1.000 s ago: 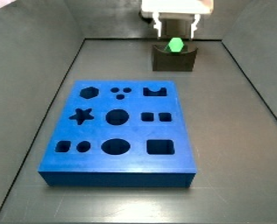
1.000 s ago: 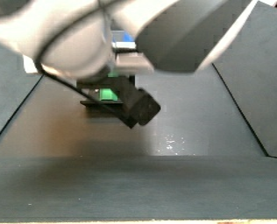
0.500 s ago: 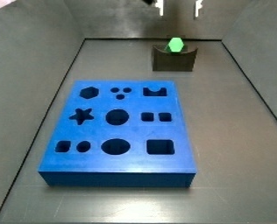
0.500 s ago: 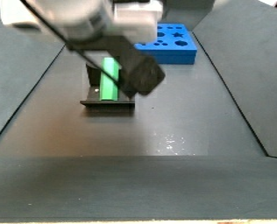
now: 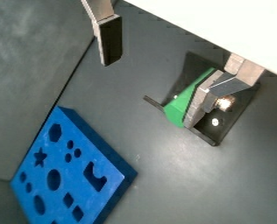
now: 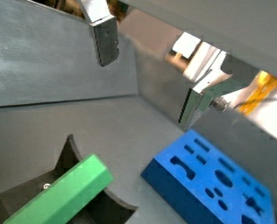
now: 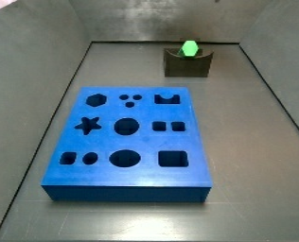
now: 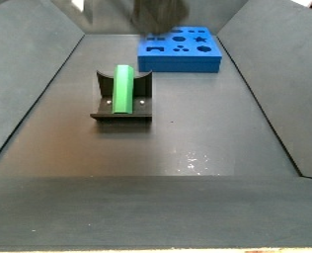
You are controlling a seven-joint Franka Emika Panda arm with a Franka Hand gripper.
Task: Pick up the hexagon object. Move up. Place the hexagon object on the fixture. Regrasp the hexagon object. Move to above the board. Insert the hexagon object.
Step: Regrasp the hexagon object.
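Bench (image 7: 139,222): dark grey floor with raised grey side walls, carrying all items. Board (image 7: 130,144): large blue slab lying flat near the middle of the bench, well apart from the fixture; top face cut with hexagon, star, round, square and crown-shaped recesses, all vacant; also visible in a side view (image 8: 180,50) at the far end and in both wrist views (image 5: 66,174) (image 6: 211,180). Fixture (image 8: 121,104): small dark block with raised sides and a U-shaped notch, standing on the bench near a side wall (image 7: 186,62). Hexagon object (image 8: 123,89): bright green hexagonal bar resting in the fixture's notch, long axis running along the channel, pointing toward the board's end of the bench, far end raised so the bar lies tilted; in a side view only its green end face shows above the notch (image 7: 187,45). Tool (image 5: 165,70): seen in the wrist views and at the top of a side view, raised well above the fixture and apart from the bar; fingers (image 5: 110,39) spread wide, nothing between them, the bar (image 5: 183,99) lying below one finger.
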